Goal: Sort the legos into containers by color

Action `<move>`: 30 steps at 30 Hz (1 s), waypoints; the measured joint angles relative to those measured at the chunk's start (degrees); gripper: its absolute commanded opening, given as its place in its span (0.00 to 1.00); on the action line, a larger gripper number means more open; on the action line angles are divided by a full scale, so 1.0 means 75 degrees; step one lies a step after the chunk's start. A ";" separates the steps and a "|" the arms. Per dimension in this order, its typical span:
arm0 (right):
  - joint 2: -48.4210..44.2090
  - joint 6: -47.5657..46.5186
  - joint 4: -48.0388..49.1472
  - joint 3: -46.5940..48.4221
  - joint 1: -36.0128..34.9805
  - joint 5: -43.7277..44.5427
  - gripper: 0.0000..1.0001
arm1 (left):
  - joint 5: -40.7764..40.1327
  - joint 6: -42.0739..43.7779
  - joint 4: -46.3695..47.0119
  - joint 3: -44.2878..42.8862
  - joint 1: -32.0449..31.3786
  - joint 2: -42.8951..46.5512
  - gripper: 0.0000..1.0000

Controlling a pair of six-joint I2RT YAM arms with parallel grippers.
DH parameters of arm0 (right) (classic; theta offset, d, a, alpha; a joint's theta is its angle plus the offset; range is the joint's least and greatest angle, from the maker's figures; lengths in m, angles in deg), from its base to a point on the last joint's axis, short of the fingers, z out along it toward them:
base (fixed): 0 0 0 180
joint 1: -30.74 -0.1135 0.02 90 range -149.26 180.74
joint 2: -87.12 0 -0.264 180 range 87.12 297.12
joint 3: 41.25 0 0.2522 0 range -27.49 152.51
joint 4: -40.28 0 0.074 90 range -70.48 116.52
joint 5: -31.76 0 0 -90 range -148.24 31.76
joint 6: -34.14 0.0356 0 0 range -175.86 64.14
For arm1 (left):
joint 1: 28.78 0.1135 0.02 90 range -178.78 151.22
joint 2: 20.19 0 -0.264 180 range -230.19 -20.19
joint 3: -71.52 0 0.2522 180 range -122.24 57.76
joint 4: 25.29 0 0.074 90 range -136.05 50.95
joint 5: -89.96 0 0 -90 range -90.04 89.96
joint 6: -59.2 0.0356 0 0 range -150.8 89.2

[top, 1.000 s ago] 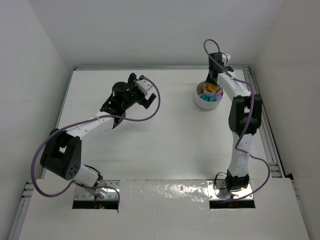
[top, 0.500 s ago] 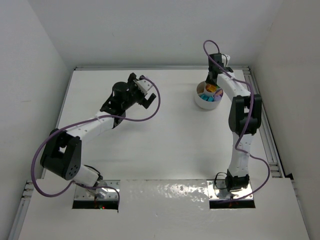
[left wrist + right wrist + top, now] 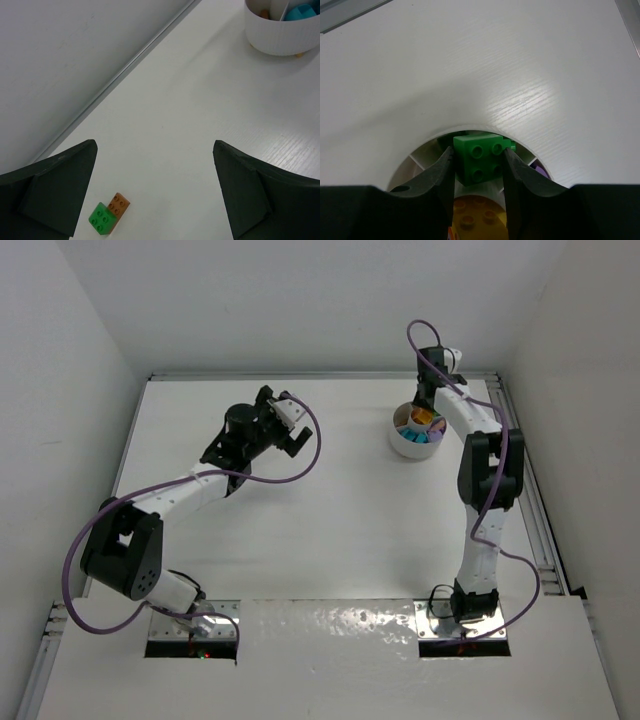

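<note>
My right gripper (image 3: 478, 162) is shut on a green lego (image 3: 481, 157) and holds it over the far side of the round white dish (image 3: 470, 131), above a compartment with more green. A yellow lego (image 3: 476, 215) and a purple one (image 3: 540, 170) lie in the dish below. In the top view the dish (image 3: 417, 443) sits at the back right under the right gripper (image 3: 432, 392). My left gripper (image 3: 155, 200) is open and empty above the table; a joined green (image 3: 102, 219) and brown lego (image 3: 119, 205) lies near its left finger. The dish (image 3: 280, 35) shows far right with a teal lego (image 3: 300, 12).
White walls enclose the table on three sides; a wall seam runs along the back. A metal rail (image 3: 528, 500) runs along the right edge. Purple cables loop from both arms.
</note>
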 measured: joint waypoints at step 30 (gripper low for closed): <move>-0.0108 0.0134 -0.0087 -0.0044 0.0093 -0.0009 0.42 | -0.0029 0.0259 -0.0035 -0.0125 0.0000 -0.0070 1.00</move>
